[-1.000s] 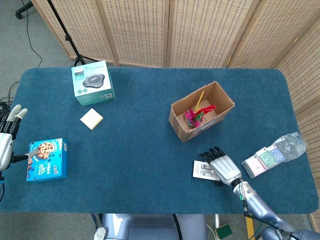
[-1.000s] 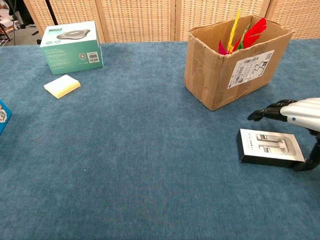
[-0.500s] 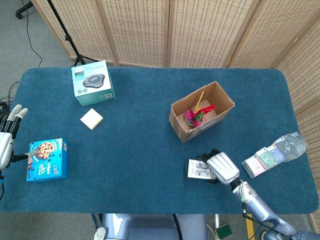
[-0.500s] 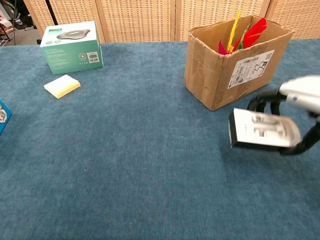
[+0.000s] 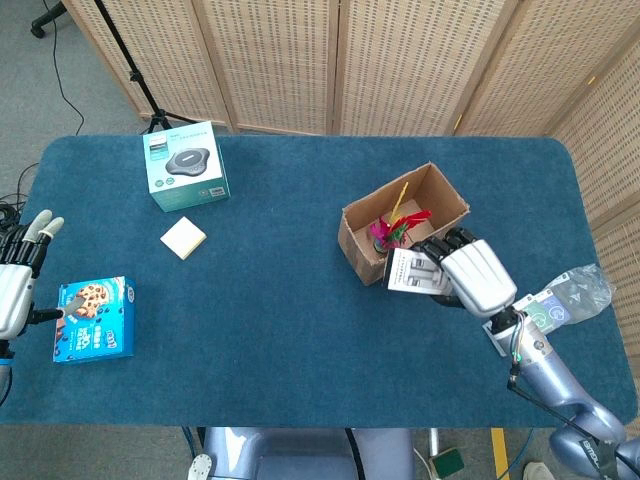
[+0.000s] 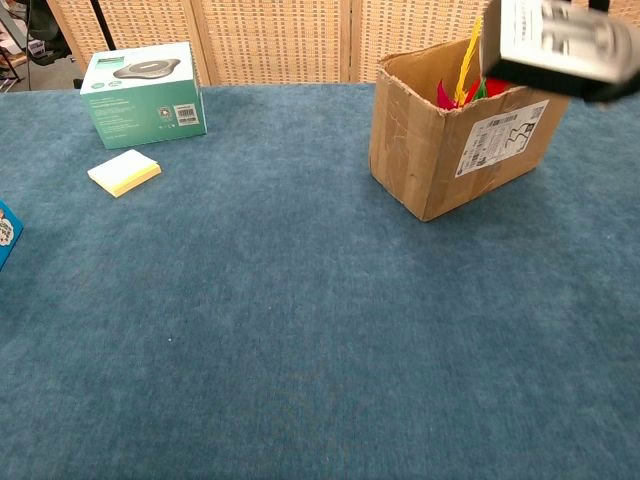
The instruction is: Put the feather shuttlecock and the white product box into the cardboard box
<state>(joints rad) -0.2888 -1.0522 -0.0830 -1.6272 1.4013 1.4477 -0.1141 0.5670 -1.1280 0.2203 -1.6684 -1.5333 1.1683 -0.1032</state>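
The open cardboard box (image 5: 400, 225) (image 6: 455, 135) stands right of the table's middle. Inside it lies the feather shuttlecock (image 5: 392, 230) (image 6: 478, 72), with red, yellow and pink feathers sticking up. My right hand (image 5: 472, 275) holds the white product box (image 5: 415, 271) (image 6: 557, 40) in the air, beside and above the cardboard box's near side. In the chest view the white box shows at the top right, above the cardboard box's rim. My left hand (image 5: 20, 280) is at the table's far left edge, fingers spread, holding nothing.
A teal product box (image 5: 185, 165) (image 6: 142, 92) and a yellow sticky-note pad (image 5: 183, 238) (image 6: 124, 172) sit at the back left. A blue cookie box (image 5: 94, 319) lies by my left hand. A clear bag of small packets (image 5: 550, 305) lies at the right edge.
My right hand closed on the white product box on the table, lifted it and carried it up toward the cardboard box. The left hand barely moved.
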